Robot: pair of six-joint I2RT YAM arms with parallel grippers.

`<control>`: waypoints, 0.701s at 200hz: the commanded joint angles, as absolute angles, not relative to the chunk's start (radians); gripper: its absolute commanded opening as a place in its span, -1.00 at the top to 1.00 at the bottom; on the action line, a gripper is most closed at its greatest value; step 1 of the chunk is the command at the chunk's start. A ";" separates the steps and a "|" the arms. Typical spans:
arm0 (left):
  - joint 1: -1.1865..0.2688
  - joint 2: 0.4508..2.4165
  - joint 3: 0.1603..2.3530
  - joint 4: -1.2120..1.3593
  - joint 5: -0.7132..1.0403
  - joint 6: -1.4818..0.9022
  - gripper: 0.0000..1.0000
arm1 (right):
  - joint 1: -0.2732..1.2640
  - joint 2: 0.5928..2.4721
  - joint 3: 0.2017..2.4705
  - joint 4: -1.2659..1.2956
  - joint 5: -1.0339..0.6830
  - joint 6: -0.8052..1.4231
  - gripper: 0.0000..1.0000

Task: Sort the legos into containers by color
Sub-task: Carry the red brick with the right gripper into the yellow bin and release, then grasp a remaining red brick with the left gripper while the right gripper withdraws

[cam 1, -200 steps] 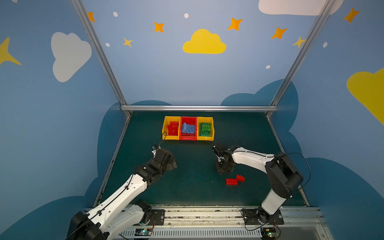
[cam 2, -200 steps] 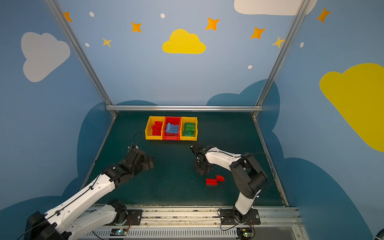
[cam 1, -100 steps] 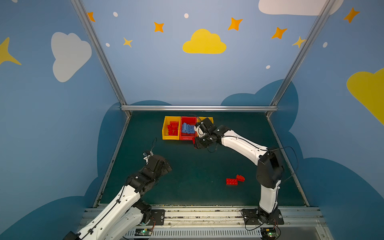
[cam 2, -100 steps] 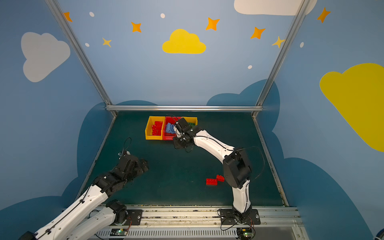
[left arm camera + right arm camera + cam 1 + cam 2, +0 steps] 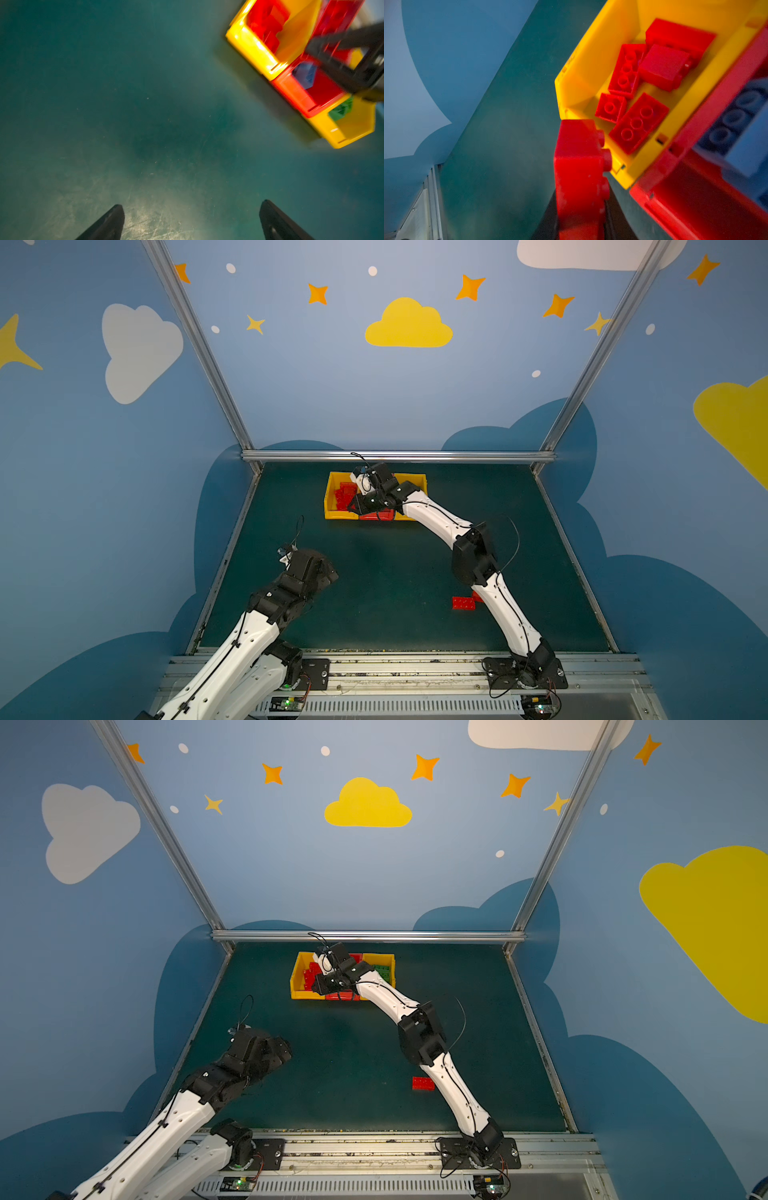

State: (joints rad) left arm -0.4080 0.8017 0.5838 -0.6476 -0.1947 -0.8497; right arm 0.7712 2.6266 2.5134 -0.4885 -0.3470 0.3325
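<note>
The containers are three joined bins at the back: a yellow bin (image 5: 330, 512) (image 5: 591, 62) with several red legos (image 5: 639, 122), a red bin (image 5: 695, 199) with blue legos (image 5: 737, 118), and a yellow bin (image 5: 390, 961) with green legos (image 5: 382, 971). My right gripper (image 5: 357, 504) (image 5: 580, 207) is shut on a red lego (image 5: 579, 166), which hangs by the near corner of the yellow bin of red ones. My left gripper (image 5: 328, 572) (image 5: 192, 205) is open and empty, low over the mat at the front left. A red lego (image 5: 463, 603) (image 5: 423, 1083) lies on the mat near the front right.
A second red lego (image 5: 477, 596) peeks out from behind the right arm's forearm beside the loose one. The green mat (image 5: 395, 564) is fenced by an aluminium rail (image 5: 395, 456) at the back and painted walls on both sides.
My right gripper has travelled from beside the loose red legos at the front to the bins at the back, carrying a red lego. My left arm has drawn back toward the front left.
</note>
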 commanded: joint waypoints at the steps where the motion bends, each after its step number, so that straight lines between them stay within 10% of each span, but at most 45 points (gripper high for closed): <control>1: -0.399 0.831 0.623 -0.669 -0.197 -0.833 -1.00 | 0.764 2.700 2.661 -0.429 -0.346 0.330 0.75; 27: -0.381 0.846 0.634 -0.665 -0.190 -0.819 -1.00 | 0.752 2.749 2.689 -0.318 -0.339 0.369 0.44; 53: -0.354 0.869 0.654 -0.663 -0.169 -0.797 -1.00 | 0.742 2.788 2.753 -0.298 -0.339 0.376 -0.56; 140: -0.347 0.913 0.690 -0.581 -0.032 -0.729 -1.00 | 0.732 2.385 2.395 -0.370 -0.162 0.319 -0.70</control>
